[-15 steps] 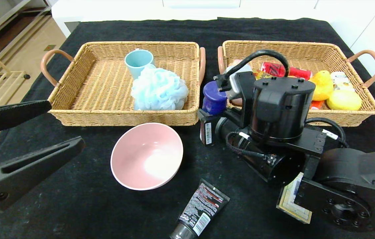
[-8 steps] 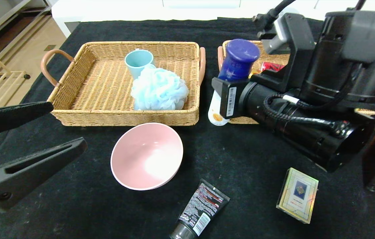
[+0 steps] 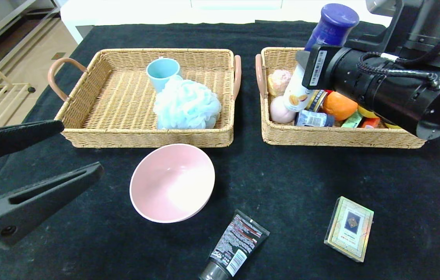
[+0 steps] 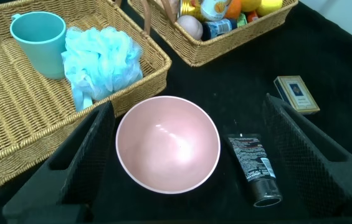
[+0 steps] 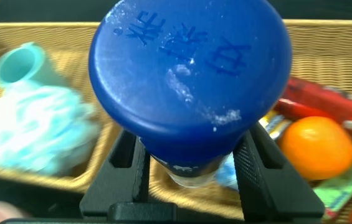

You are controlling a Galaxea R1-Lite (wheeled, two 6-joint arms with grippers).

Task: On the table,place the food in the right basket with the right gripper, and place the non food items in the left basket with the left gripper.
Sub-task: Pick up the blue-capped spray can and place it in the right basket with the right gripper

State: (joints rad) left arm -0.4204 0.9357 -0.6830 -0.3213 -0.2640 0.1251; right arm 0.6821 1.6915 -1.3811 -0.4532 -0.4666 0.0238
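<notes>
Black tube (image 3: 234, 251): nearest edge of the table (image 3: 282, 182), cap end cut off by the head view's lower border.
Card box (image 3: 349, 228): flat on the cloth to the right of the tube, apart from it.
Pink bowl (image 3: 172, 182): upright, just in front of the left basket (image 3: 146, 134).
Left gripper (image 3: 52, 149): low at the left edge, jaws spread wide, holding nothing; its arm is cut off.
Left basket contents: teal cup (image 3: 162, 72) and blue bath pouf (image 3: 187, 103), touching.
Right gripper (image 5: 191, 177): above the right basket (image 3: 340, 136), pinching the white bottle (image 3: 297, 95) below its blue cap (image 3: 333, 20); fingers hidden in the head view.
Right basket contents: orange (image 3: 339, 105) clear; other packets partly hidden behind the arm, hard to identify.
</notes>
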